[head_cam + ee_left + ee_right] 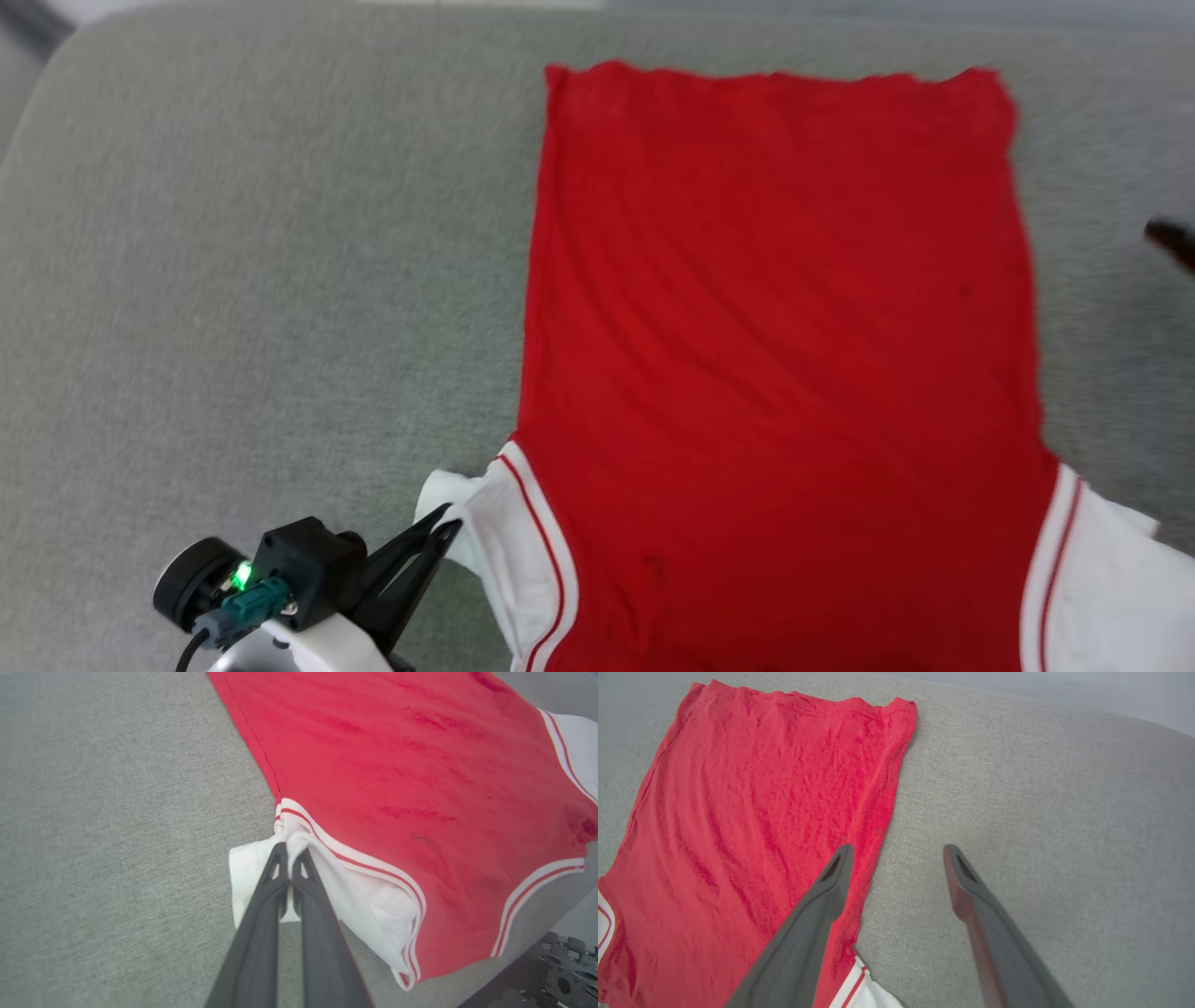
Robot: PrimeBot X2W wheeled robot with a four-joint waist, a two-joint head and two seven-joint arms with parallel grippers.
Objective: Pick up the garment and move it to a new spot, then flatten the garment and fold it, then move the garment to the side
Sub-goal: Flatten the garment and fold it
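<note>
The garment (pixel 784 355) lies spread flat on the grey cushioned surface (pixel 261 280), plain red side up, hem at the far end, white sleeves with red-and-white trim at the near end. No lettering shows. My left gripper (pixel 446 530) is at the garment's near left corner, shut on the white sleeve (pixel 254 858), which bunches between the fingertips of the left gripper (pixel 289 851). My right gripper (pixel 899 851) hangs open over the garment's right side edge (pixel 878 830), one finger above the red cloth and one above bare grey surface, holding nothing. A dark fingertip (pixel 1172 241) shows at the head view's right edge.
The grey surface stretches wide to the left of the garment and has a rounded far left corner (pixel 56 65). Its near edge drops to a dark floor, where a perforated metal part (pixel 567 961) shows in the left wrist view.
</note>
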